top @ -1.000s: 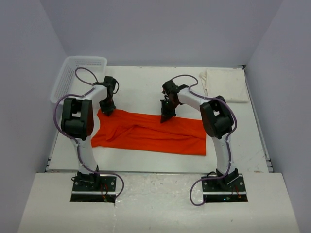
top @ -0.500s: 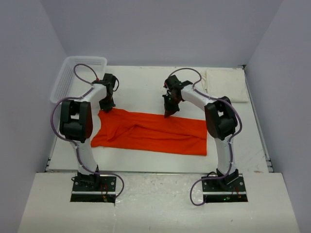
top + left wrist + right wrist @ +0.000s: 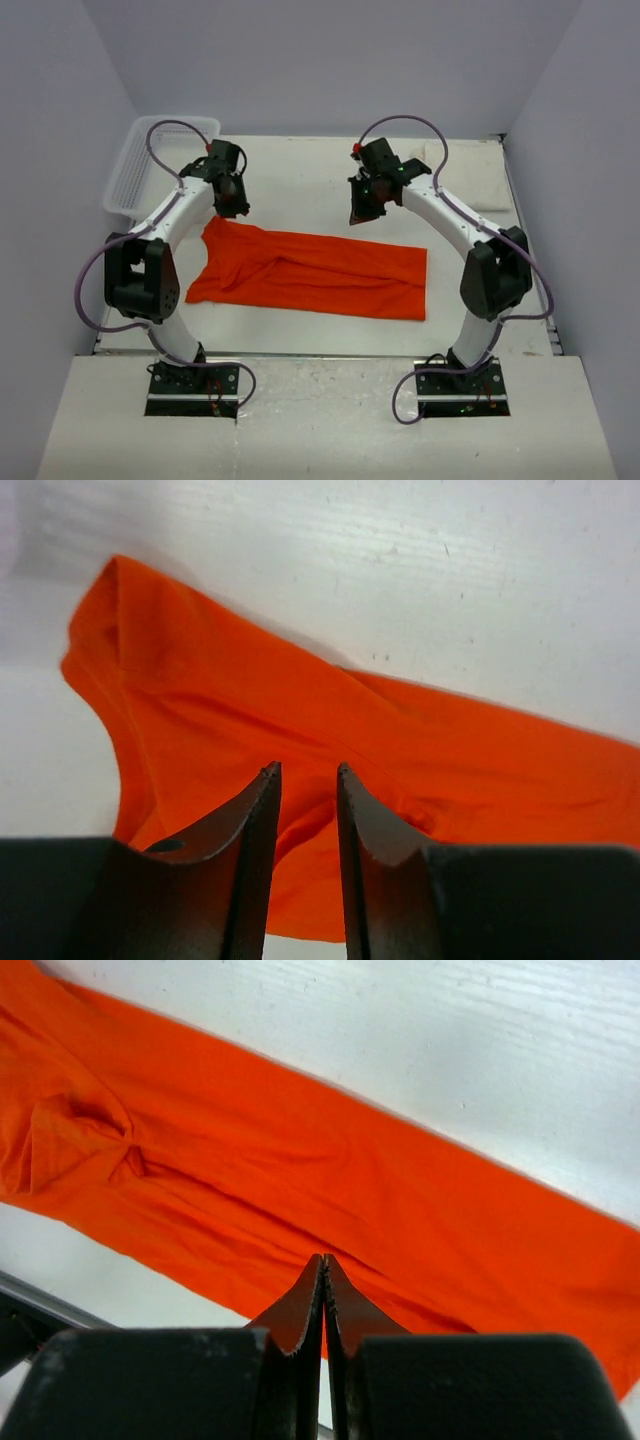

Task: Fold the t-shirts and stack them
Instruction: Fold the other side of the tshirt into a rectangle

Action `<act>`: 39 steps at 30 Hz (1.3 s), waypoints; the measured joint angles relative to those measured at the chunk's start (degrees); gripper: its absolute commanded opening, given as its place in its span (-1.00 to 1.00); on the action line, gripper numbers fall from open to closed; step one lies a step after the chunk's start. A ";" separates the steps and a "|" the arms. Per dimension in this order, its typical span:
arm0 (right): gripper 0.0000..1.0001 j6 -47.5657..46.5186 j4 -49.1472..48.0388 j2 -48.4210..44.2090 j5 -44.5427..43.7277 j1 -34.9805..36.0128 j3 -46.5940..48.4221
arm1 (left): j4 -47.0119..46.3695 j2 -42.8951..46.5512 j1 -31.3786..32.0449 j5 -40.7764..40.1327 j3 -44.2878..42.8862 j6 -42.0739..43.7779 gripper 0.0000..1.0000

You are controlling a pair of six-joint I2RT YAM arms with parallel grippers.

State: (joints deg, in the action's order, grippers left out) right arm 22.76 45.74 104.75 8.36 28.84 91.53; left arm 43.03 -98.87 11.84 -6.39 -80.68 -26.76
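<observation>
An orange-red t-shirt (image 3: pixel 310 275) lies flat across the middle of the white tabletop (image 3: pixel 300 170), between the two robot arms. It is folded lengthwise into a long band. Its left end is wider, with a sleeve flaring out, and a bunched wrinkle sits left of centre. A cream-white t-shirt (image 3: pixel 465 175) rests folded at the far right corner, well apart from the orange one.

The left end effector (image 3: pixel 233 207) hovers above the band's far left corner. Its fingers are parted by a narrow gap, with nothing between them. The right end effector (image 3: pixel 362 214) hangs near the band's far edge, about midway along. It is clenched tight on nothing. Neither touches the cloth. A white lattice basket (image 3: pixel 150 160) stands at the far left corner, beside the left arm.

The lengthwise fold looks finished, so the likely step in hand is folding the band across its short way. To do that well:
- Each end effector should pinch both cloth layers at one corner of the same end.
- Both should rise together and stay level.
- They should carry that end over and lay it edge to edge on the other end.

Lifting enough to clear the tabletop should keep the lower layer from dragging. The wrinkle may need flattening first, or it will be folded in.
</observation>
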 measured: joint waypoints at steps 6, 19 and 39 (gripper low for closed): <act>-1.00 -0.24 0.33 -9.68 -1.77 0.00 -5.99 | -1.05 0.00 1.44 5.73 5.97 0.00 -0.51; -1.00 -0.37 0.11 -14.40 -4.50 -0.11 -13.68 | -5.11 1.53 3.08 13.94 14.05 0.00 -0.50; -1.00 -0.31 -1.31 -16.06 -4.35 -0.90 -17.05 | -4.76 -2.75 3.08 9.64 9.33 1.70 -0.98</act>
State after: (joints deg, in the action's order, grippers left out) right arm 22.46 44.42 88.68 4.01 27.94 74.48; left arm 38.26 -101.62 14.92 3.25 -71.35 -25.06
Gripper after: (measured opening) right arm 0.001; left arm 0.098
